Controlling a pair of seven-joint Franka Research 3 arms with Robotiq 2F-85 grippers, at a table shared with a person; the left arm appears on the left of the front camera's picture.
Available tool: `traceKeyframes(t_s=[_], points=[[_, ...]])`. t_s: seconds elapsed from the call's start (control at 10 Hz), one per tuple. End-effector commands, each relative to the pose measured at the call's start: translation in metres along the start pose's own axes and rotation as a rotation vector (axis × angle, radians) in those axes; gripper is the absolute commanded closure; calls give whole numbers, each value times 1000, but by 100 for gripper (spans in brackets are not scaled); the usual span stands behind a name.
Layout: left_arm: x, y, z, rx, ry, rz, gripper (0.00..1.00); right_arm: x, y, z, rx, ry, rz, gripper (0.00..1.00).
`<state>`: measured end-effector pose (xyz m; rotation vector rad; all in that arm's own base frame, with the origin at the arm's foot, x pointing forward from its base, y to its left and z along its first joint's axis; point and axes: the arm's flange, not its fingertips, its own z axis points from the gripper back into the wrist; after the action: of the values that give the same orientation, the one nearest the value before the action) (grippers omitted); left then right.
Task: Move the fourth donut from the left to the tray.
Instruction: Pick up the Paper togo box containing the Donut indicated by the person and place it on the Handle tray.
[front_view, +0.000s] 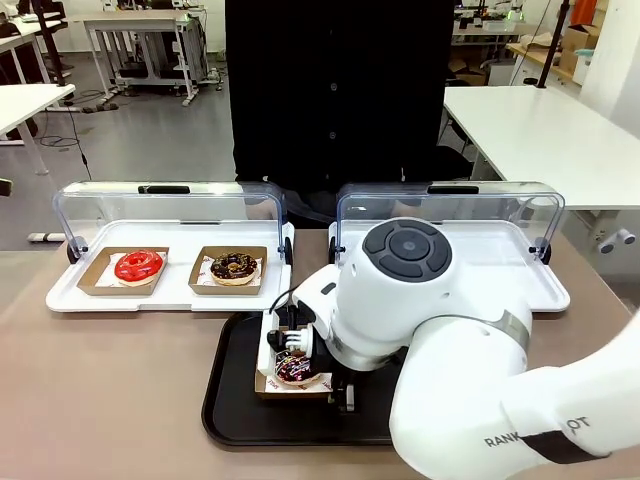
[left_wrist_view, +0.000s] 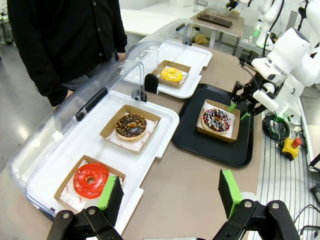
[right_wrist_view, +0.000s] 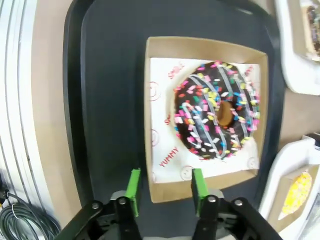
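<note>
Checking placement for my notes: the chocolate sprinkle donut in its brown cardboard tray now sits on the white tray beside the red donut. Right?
Not quite. The chocolate sprinkle donut in its cardboard tray sits on the black tray, not the white one; the left wrist view shows it. The red donut is on the white tray.
</note>
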<state>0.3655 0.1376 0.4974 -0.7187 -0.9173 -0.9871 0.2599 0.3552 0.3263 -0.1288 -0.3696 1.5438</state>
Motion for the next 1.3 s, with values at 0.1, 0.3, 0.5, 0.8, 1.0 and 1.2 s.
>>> traceKeyframes(t_s=[0.1,0.3,0.5,0.8,1.0,1.2], points=[[2,1,0,-3,-27,-20,0,-119,65,72,-31,-4,-20,0],[2,1,0,-3,-27,-20,0,-118,61,88,-17,-37,-21,0],[2,1,0,-3,-27,-20,0,-118,61,89,-12,-48,-28,0],[2,1,0,-3,-27,-20,0,-6,-12,98,-25,-33,-42,0],[2,1,0,-3,-27,-20,0,-6,-12,98,-25,-33,-42,0],[2,1,0,-3,-27,-20,0,-6,-12,98,-25,-33,-42,0]])
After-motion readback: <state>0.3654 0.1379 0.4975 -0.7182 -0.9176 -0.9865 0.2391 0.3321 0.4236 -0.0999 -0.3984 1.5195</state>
